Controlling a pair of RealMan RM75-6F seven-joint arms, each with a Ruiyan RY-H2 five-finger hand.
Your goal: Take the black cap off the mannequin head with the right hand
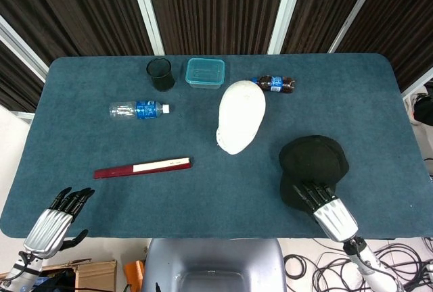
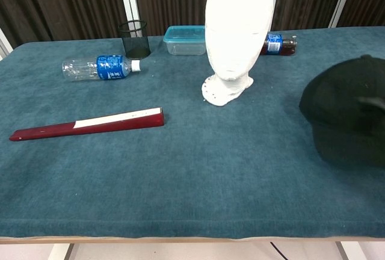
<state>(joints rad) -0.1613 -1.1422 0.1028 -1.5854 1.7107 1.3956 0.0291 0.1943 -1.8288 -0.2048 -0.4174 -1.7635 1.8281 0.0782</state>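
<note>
From the head view, the right hand [image 1: 327,206] is seen at the near table edge with its dark fingertips laid on the brim of the black fabric cap [image 1: 312,168], which is still in the air above the blue-green felt table [image 1: 223,197] directly beyond the hand; whether the brim is pinched cannot be told. The bare white mannequin head [image 1: 240,124] stands further off and to the hand's left. Beyond it are ranged a dark cola bottle [image 1: 275,84] lying on its side, a shallow teal plastic box [image 1: 205,72] whose contents cannot be made out, and a black mesh cup [image 1: 160,74] in which nothing is seen. A clear water bottle [image 1: 138,109] with a blue label and a closed dark-red folding fan [image 1: 142,167] lie far to the left. The left hand [image 1: 57,219] is held off the table corner, fingers apart, holding nothing. From the chest view, the cap [image 2: 348,115] is shown crown-up above the felt, well apart from the mannequin head [image 2: 234,34]; of the hands, only blurred fingers of the right one are shown there.
</note>
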